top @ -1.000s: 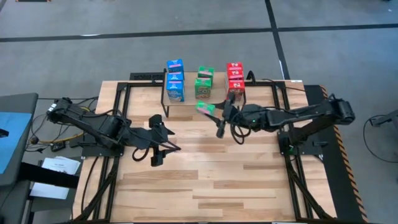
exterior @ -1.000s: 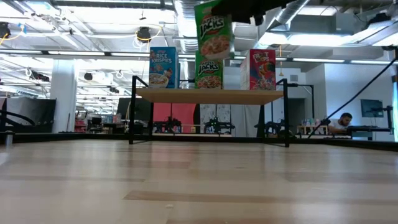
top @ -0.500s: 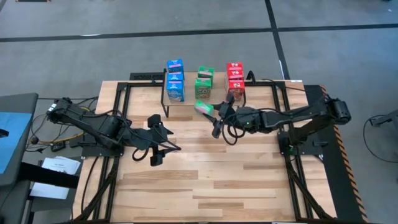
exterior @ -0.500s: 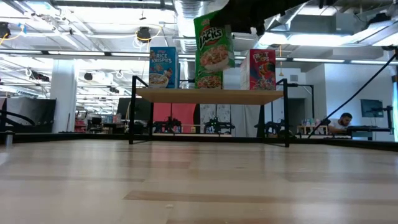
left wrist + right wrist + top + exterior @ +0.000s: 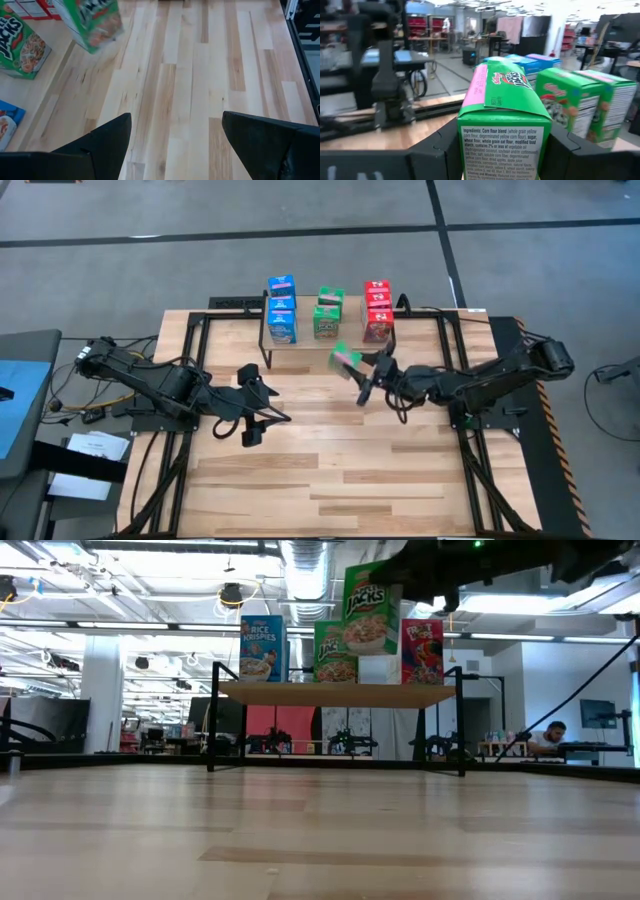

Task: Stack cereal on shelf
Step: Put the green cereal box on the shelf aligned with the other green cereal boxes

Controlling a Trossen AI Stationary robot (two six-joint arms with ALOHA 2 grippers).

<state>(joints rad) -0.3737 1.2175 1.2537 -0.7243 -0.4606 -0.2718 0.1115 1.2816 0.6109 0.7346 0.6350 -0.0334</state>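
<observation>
Step in hand: carrying one green cereal box [image 5: 345,358] toward the shelf [image 5: 340,694]; stacking not finished, judging by the box in the air.
Right gripper [image 5: 363,375]: closed on the green cereal box from both sides, seen plainly in the right wrist view, box [image 5: 504,131] upright between the dark fingers.
Held box, place: above the counter [image 5: 330,450], just in front of the shelf, between the green row [image 5: 327,315] and the red row [image 5: 377,311]; in the low view higher than the shelf board, tilted slightly.
Left gripper [image 5: 252,420]: wide open, empty, hanging over the counter's left half, well apart from the shelf.
Shelf load: blue boxes [image 5: 282,308] at one end, green in the middle, red at the other end.
Next move, as a judgement: shift back to the shelf, line the box up with the green row, lower it onto the board, then release; risk of nudging the neighbouring red boxes.
Surface: pale wood planks, bare in front of the shelf.
Room: open workshop with bright ceiling lights and shelving; a person [image 5: 548,737] seated far off at the low view's edge.
</observation>
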